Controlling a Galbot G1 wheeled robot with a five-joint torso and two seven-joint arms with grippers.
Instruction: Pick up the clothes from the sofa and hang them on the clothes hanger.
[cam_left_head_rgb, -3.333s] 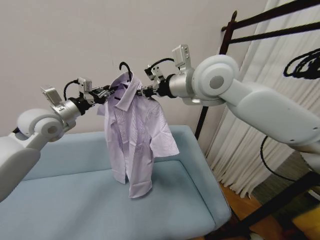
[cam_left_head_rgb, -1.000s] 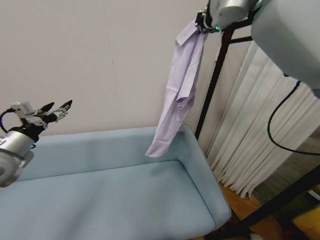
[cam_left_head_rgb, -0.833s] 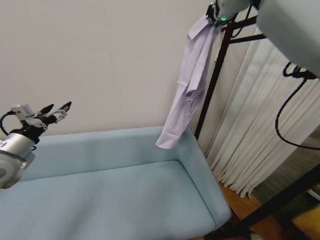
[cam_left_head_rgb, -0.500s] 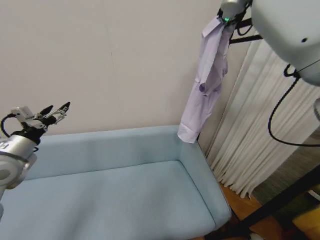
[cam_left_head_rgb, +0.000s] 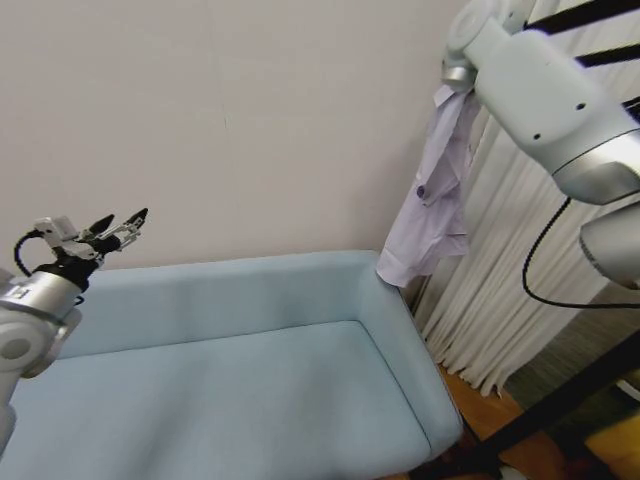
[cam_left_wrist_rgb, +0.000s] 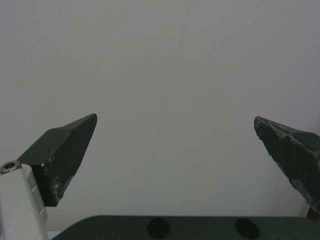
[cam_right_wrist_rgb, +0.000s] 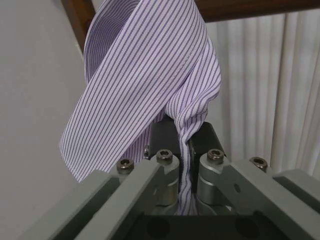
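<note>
1. Shirt (cam_left_head_rgb: 432, 215), lilac with fine stripes. It hangs in the air off the right end of the sofa (cam_left_head_rgb: 250, 400), close to the wall (cam_left_head_rgb: 250, 120) and in front of the curtain (cam_left_head_rgb: 510, 290). Its lower hem hangs by the sofa's far right corner; whether the two touch cannot be told.
2. Right end effector (cam_right_wrist_rgb: 180, 135). It is raised high and pressed together on a bunched fold of the shirt near the collar. The right wrist view shows striped cloth running down between its fingers, with a loop of fabric standing above them.
3. Clothes rack (cam_left_head_rgb: 585, 12), dark wood. One rail (cam_right_wrist_rgb: 250, 7) crosses just above and behind the held fabric. The shirt is not seen resting on it.
4. Left end effector (cam_left_head_rgb: 125, 222). It is spread wide and empty, held above the left part of the sofa's backrest and pointing at the wall. It has no part in the work at hand.
5. Step in hand, as a judgement: the shirt is off the sofa and being carried to the rack. The hanging itself is not yet done.
6. Next move, as a judgement: the hanger's hook must rise over the rail and settle on it. The garment's weight should sit on the wood before the fingers part, or the loose cloth may slide off.
</note>
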